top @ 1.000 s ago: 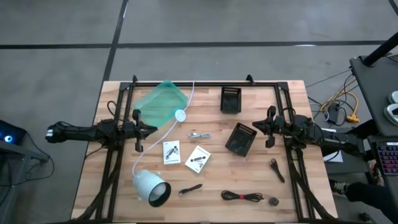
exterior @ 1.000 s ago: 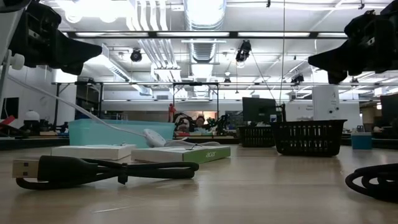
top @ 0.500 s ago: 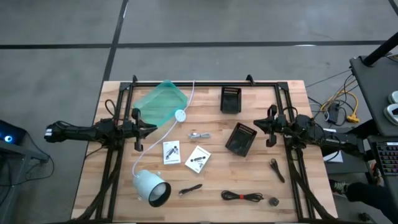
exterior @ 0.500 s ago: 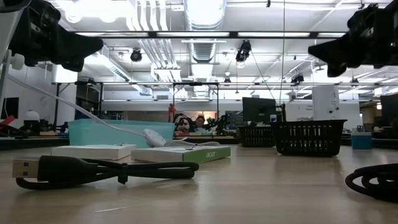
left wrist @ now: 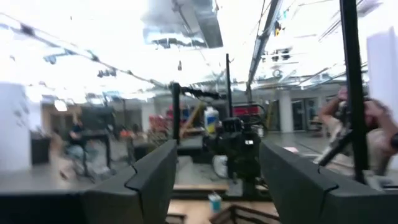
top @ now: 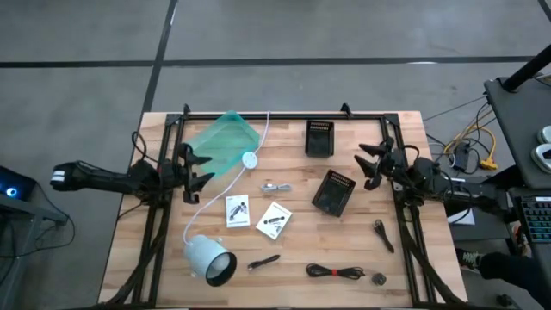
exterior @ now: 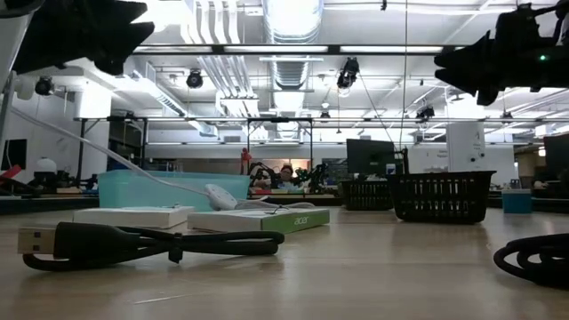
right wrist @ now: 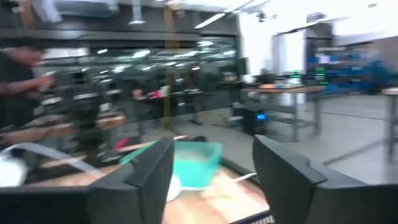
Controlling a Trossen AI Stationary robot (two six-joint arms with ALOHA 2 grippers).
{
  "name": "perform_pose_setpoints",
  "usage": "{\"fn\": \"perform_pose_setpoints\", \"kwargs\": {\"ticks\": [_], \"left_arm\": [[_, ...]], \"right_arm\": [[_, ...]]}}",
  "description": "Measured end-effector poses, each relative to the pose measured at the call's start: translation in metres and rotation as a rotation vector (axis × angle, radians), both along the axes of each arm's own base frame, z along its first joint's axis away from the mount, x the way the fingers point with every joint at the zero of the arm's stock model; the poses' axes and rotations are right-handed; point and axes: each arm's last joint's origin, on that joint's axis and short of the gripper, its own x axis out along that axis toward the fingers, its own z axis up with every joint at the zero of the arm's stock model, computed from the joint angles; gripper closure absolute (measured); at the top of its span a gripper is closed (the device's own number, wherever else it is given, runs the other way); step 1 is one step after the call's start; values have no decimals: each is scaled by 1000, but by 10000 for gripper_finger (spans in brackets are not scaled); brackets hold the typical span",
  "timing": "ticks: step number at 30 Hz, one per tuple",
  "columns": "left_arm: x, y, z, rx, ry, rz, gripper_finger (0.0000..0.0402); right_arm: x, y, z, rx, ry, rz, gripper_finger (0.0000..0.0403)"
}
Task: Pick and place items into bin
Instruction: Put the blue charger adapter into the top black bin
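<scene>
Left fingers: the left gripper (top: pixel 191 164) hovers above the bench's left side beside the teal tray, its dark, blocky fingers (left wrist: pixel 149 180) spread apart and empty.
Right fingers: the right gripper (top: pixel 368 163) hangs above the right side, fingers (right wrist: pixel 146 171) parted, nothing between them.
Bench: pale wooden planks (top: pixel 344 250) inside a black metal frame.
Bins: two black mesh baskets, one upright near the far edge (top: pixel 319 138), one turned askew near the middle (top: pixel 333 192).
Other things: a translucent teal tray (top: pixel 222 141); a thin white cord with a round white disc (top: pixel 249 159) trailing from the far edge to a white cylindrical lamp (top: pixel 209 259) lying on its side.
Boxes: two thin white printed boxes (top: pixel 238 210) (top: pixel 274 220) lie flat side by side near the centre.
Silver piece: small and shiny (top: pixel 275 187), just beyond the boxes.
Cable: a black coiled cable (top: pixel 336 272) near the front edge, a dark disc (top: pixel 378 278) just beside it.
Small black things: a folded USB cable by the lamp, a pen-like stick under the right arm.
</scene>
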Motion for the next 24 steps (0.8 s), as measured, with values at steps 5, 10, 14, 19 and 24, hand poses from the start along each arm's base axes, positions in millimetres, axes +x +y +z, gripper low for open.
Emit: {"fn": "perform_pose_setpoints", "kwargs": {"ticks": [5, 10, 14, 19, 24], "left_arm": [[5, 0, 3, 62, -41, 34, 185], [11, 0, 4, 127, -57, 85, 185], [17, 2, 0, 107, -29, 177, 185], [22, 5, -6, 106, 32, 309, 185], [24, 6, -5, 149, 21, 342, 185]], "right_arm": [[4, -1, 4, 86, 3, 13, 158], [12, -3, 26, 103, 33, -9, 159], [24, -8, 37, 179, 224, -125, 167], [32, -11, 47, 420, 443, -243, 179], [34, -12, 62, 629, 554, -332, 184]]}}
